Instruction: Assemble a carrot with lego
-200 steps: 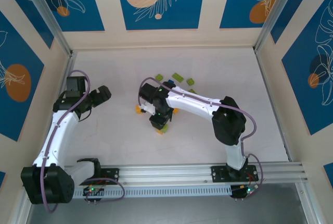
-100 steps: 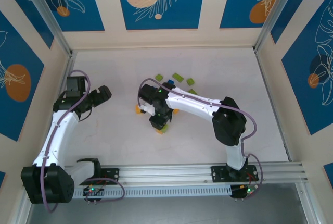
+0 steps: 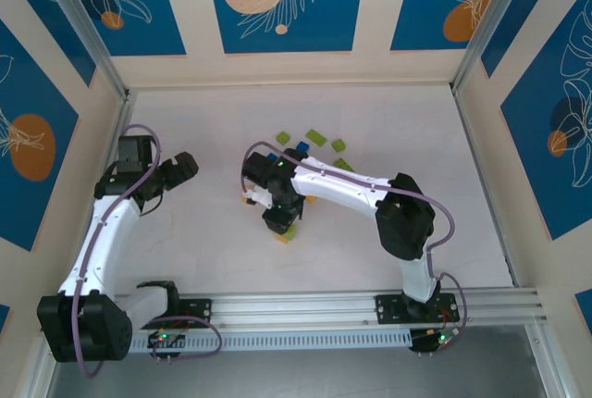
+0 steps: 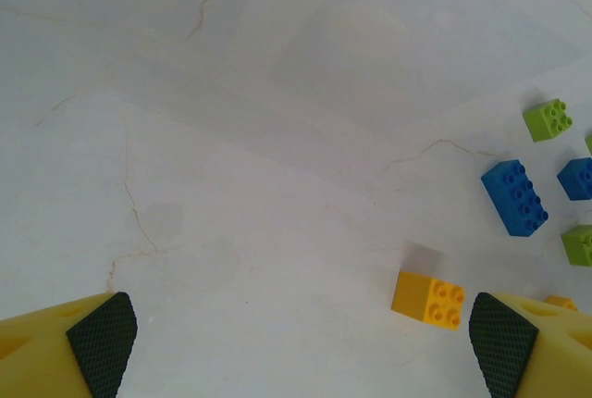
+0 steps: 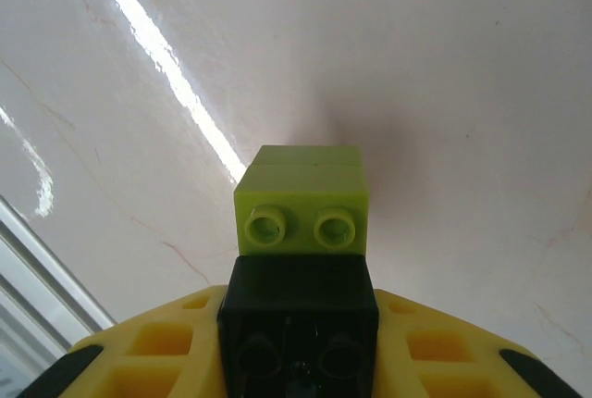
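Observation:
In the right wrist view my right gripper [image 5: 298,329] is shut on a black lego brick [image 5: 298,292]. A lime green lego piece [image 5: 301,204] is joined to the black brick's far end, just above the table. From above, that gripper [image 3: 279,216] points down at mid-table, with lime and orange showing beneath it [image 3: 288,230]. My left gripper [image 3: 180,168] stands open to the left, apart from the bricks. Its wrist view shows an orange brick [image 4: 427,299] by the right fingertip [image 4: 502,342], with two blue bricks [image 4: 514,197] and lime bricks [image 4: 548,119] farther off.
Loose lime bricks [image 3: 316,136] and a blue one [image 3: 298,150] lie behind the right gripper. An orange brick [image 3: 247,194] sits to its left. Patterned walls close in the table [image 3: 416,139] on three sides, and a metal rail [image 3: 314,305] runs along the near edge.
The right gripper has shifted slightly left with the black and green piece in it. The left arm has not moved.

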Robot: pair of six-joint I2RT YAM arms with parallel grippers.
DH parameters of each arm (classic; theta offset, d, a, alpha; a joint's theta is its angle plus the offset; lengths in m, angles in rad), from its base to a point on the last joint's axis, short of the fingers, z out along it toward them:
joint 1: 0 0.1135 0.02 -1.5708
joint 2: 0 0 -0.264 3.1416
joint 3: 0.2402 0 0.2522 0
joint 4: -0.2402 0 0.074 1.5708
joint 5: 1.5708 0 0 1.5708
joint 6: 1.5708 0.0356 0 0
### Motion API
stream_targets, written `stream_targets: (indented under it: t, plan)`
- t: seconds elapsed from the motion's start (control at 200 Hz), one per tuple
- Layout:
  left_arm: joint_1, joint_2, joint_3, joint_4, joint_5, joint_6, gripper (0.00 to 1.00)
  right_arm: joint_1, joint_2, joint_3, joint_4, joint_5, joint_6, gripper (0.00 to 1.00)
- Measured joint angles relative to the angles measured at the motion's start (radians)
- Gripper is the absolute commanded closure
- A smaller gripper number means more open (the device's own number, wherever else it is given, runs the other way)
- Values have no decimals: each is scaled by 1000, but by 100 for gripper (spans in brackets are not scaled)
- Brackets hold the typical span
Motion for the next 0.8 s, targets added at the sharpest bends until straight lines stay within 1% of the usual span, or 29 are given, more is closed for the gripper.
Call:
stream_targets:
  t: [0.35,0.8]
  plan:
    - [0,0,0,0,0,0,5,1,0,36,-24,30,23,67]
    - [0,0,0,0,0,0,5,5,-3,-18,-7,63,34,66]
